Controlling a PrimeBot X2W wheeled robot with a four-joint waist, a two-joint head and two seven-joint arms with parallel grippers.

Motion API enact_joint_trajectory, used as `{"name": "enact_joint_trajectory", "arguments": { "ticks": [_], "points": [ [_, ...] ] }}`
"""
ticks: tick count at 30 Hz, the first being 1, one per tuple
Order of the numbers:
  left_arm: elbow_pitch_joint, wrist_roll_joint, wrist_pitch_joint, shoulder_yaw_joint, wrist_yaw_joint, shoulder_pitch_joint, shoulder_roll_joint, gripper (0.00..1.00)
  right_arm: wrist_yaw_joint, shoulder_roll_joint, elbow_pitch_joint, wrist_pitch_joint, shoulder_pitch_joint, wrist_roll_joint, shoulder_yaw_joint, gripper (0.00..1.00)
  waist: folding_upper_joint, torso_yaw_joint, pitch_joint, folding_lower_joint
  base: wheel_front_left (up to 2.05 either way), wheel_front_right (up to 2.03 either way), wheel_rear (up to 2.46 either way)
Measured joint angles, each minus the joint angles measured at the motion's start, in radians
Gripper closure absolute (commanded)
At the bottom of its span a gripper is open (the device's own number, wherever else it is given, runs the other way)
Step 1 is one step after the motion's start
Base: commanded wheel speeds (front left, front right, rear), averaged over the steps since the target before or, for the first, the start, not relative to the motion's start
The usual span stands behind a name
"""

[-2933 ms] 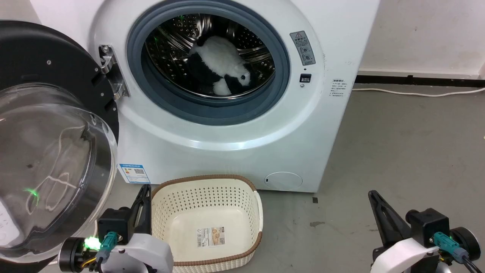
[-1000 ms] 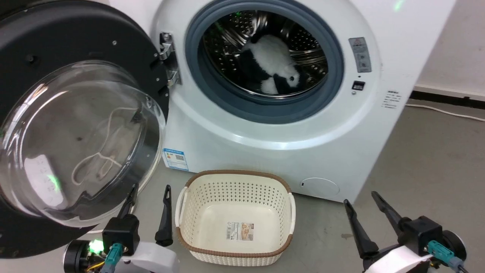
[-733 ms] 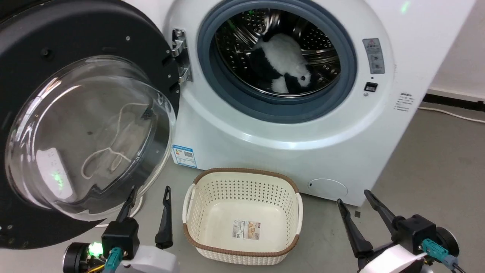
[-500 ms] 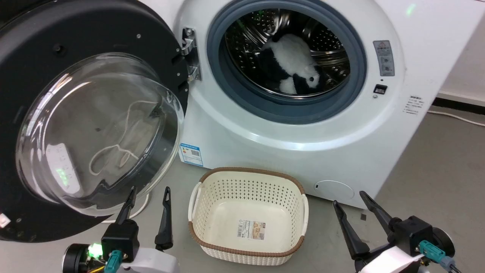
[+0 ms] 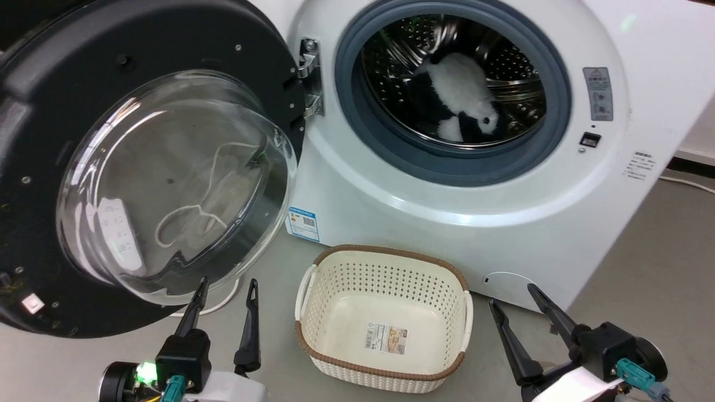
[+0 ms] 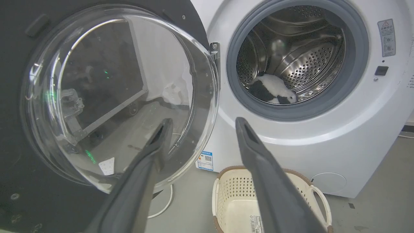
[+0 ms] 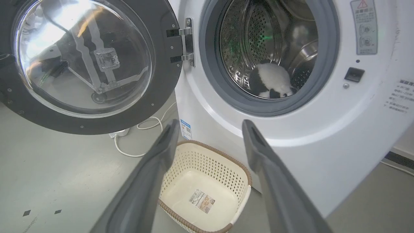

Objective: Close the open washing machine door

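Our washing machine [image 5: 447,212] holds a black-and-white plush toy [image 5: 461,95] in its drum. The washing machine door [image 5: 50,111] hangs wide open at the machine's left. The cream basket [image 5: 391,254] before the machine is empty. The right wrist view shows a white cable [image 7: 123,152] under the door. Left gripper [image 5: 229,281] and right gripper [image 5: 511,294] flank the basket over bare floor, jaws wide, holding nothing.

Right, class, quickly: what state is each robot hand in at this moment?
Left hand: open, holding nothing.
Right hand: open, holding nothing.
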Motion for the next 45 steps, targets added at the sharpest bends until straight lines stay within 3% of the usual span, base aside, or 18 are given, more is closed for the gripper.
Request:
{"name": "enact_joint_trajectory", "arguments": {
  "ticks": [32, 33, 34, 40, 45],
  "points": [
    [-0.037, -0.008, -0.067, -0.001, 0.035, 0.035, 0.002, 0.00, 0.000, -0.020, 0.030, -0.067, 0.000, 0.053, 0.087, 0.00, 0.0000, 0.140, 0.013, -0.0001, 0.00, 0.00, 0.00],
    [-0.036, -0.010, -0.068, -0.003, 0.034, 0.036, 0.002, 0.53, 0.000, -0.021, 0.030, -0.068, 0.000, 0.055, 0.089, 0.00, 0.0000, 0.145, 0.014, -0.0001, 0.00, 0.00, 0.00],
    [-0.035, -0.011, -0.069, -0.005, 0.033, 0.036, 0.002, 1.00, 0.000, -0.023, 0.030, -0.069, 0.000, 0.057, 0.092, 0.00, 0.0000, 0.149, 0.016, 0.0000, 0.00, 0.00, 0.00],
    [-0.053, -0.020, -0.086, -0.015, 0.018, 0.039, 0.006, 1.00, 0.000, -0.025, 0.034, -0.085, 0.000, 0.071, 0.105, 0.00, 0.0000, 0.175, 0.027, 0.0000, 0.00, 0.00, 0.00],
    [-0.135, -0.078, -0.095, 0.058, 0.011, 0.023, 0.004, 1.00, 0.000, -0.042, 0.035, -0.094, 0.000, 0.073, 0.118, 0.00, 0.0000, 0.198, 0.041, -0.0001, 0.00, 0.00, 0.00]
  ]
}}
